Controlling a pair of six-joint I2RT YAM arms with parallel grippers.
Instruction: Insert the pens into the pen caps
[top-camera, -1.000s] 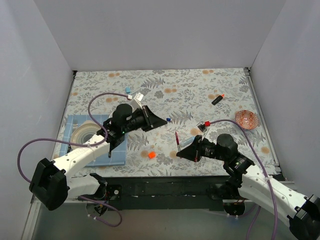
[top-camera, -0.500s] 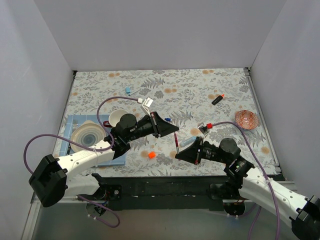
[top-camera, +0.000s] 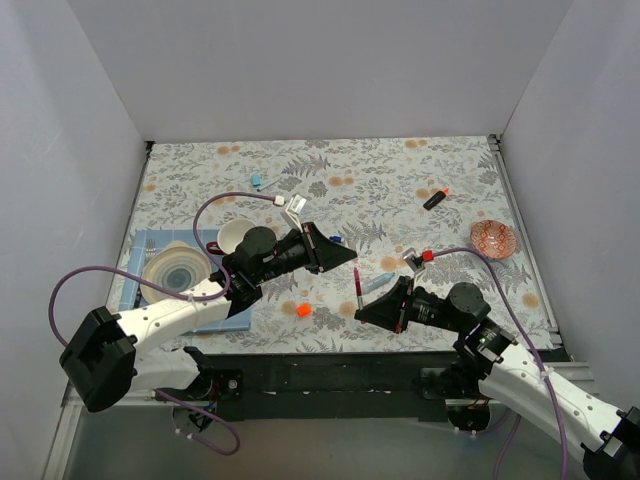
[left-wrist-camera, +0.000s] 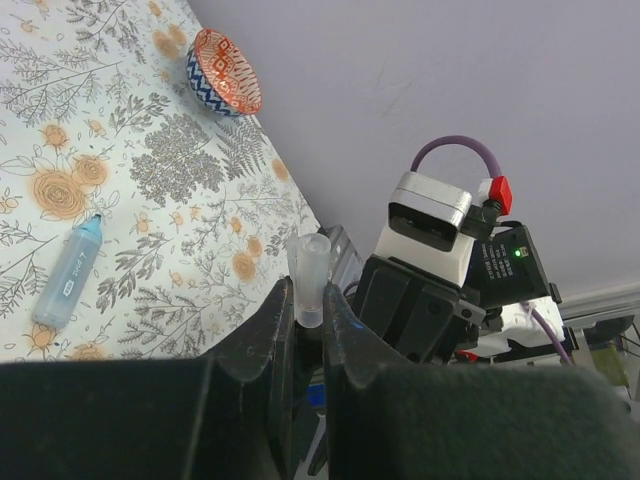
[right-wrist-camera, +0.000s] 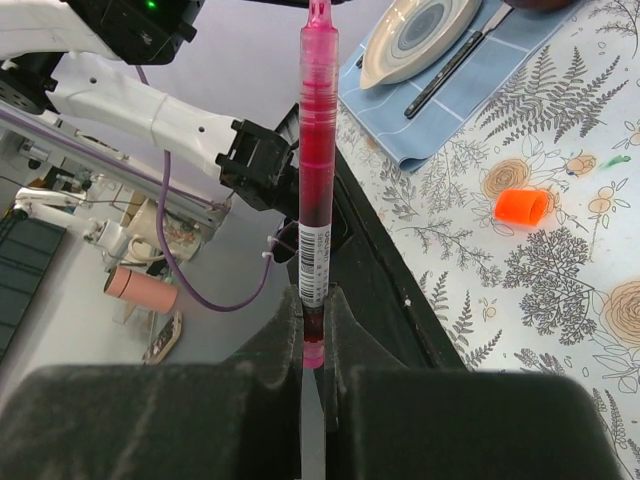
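Capping step in hand: right gripper (right-wrist-camera: 313, 300) pinching slim pink-red translucent pen (right-wrist-camera: 317, 150), left gripper (left-wrist-camera: 308, 312) pinching small clear plastic cap (left-wrist-camera: 308, 268), both aloft over floral-print table (top-camera: 400, 170), near but apart; next needs tip lined with cap mouth, then pushed home

The mat (top-camera: 140, 243) lies at the near left of the table (top-camera: 400, 170) and carries the plate (top-camera: 175, 272), the cup (top-camera: 232, 235) behind it. The bowl (top-camera: 494, 238) stands near the right edge, the far pen (top-camera: 435, 198) behind it. Mid-table, the left gripper (top-camera: 351, 256) has the held cap (left-wrist-camera: 309, 262) between its fingers; in front of it the right gripper (top-camera: 360, 308) has the held pen (right-wrist-camera: 317, 150) upright, the lying pen (top-camera: 375, 285) to its right and the loose cap (top-camera: 303, 309) to its left.
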